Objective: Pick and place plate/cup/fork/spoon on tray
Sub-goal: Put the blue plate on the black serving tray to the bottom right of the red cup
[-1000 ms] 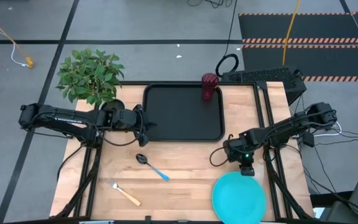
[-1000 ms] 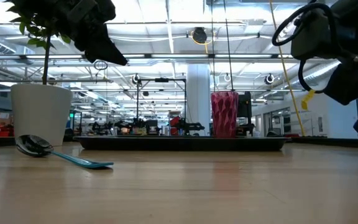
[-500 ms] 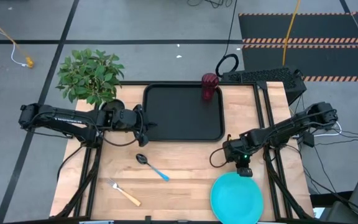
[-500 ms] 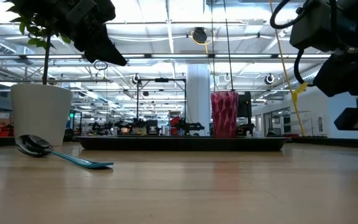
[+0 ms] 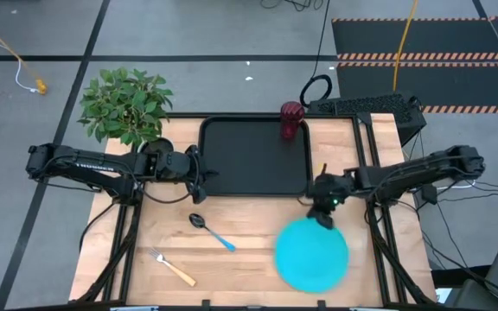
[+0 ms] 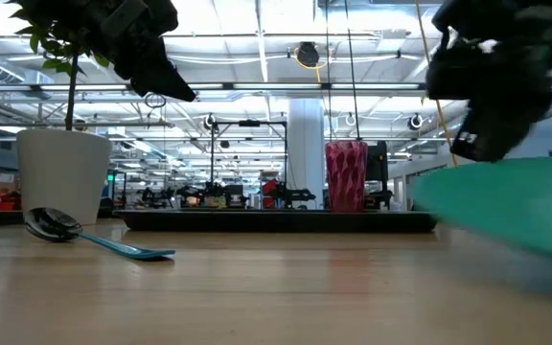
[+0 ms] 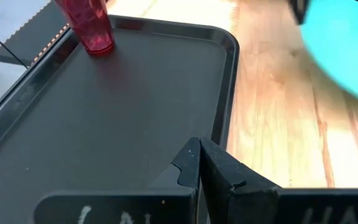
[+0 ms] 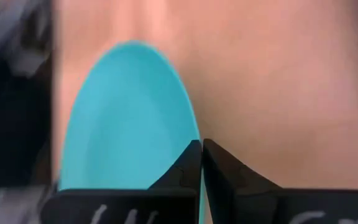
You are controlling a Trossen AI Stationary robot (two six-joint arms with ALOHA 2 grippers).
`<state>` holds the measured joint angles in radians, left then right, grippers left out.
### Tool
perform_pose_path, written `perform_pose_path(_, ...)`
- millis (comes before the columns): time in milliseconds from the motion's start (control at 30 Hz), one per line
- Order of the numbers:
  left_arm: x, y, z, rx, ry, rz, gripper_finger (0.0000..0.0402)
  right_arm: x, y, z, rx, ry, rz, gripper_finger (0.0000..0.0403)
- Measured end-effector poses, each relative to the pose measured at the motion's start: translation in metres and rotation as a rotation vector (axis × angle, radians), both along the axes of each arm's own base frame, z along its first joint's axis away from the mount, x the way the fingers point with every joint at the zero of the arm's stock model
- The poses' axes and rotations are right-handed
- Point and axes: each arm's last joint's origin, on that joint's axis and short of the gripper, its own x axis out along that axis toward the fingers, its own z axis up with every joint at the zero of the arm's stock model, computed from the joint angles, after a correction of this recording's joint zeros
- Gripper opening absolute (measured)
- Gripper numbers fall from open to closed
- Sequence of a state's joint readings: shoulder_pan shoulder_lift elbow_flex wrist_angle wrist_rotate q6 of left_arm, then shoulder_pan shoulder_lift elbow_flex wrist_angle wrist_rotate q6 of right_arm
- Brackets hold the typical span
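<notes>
The plate hangs above the desk, just off the tray corner, its rim pinched by the right pincer. The tray holds only the cup (upright, in a far corner). The left pincer is closed on nothing, over the tray's edge. Spoon and fork lie on the desk. No readable writing.

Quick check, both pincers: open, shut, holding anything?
Left pincer: shut, empty, over the black tray's near-left rim.
Right pincer: shut on the turquoise plate's rim, plate lifted off the table.
</notes>
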<state>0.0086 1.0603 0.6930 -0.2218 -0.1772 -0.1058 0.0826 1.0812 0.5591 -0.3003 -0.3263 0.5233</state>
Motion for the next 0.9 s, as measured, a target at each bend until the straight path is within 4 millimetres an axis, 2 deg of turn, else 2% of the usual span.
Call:
perform_pose_path(167,0.0,0.0,-0.001,0.029,0.015,-0.02,0.001,0.006,-0.007,0.009,0.022,-0.07,-0.183,0.0)
perform_pose_path(433,-0.001,0.0,-0.002,0.039,0.028,-0.027,0.001,0.01,-0.016,0.016,0.093,-0.119,-0.31,0.0)
perform_pose_path(667,-0.001,0.0,-0.002,0.034,0.031,-0.024,0.001,0.013,-0.021,0.019,0.029,-0.174,-0.479,0.0)
perform_pose_path(900,-0.001,-0.001,-0.002,0.002,0.03,-0.019,0.001,0.02,-0.018,0.029,0.033,-0.302,-0.563,0.0)
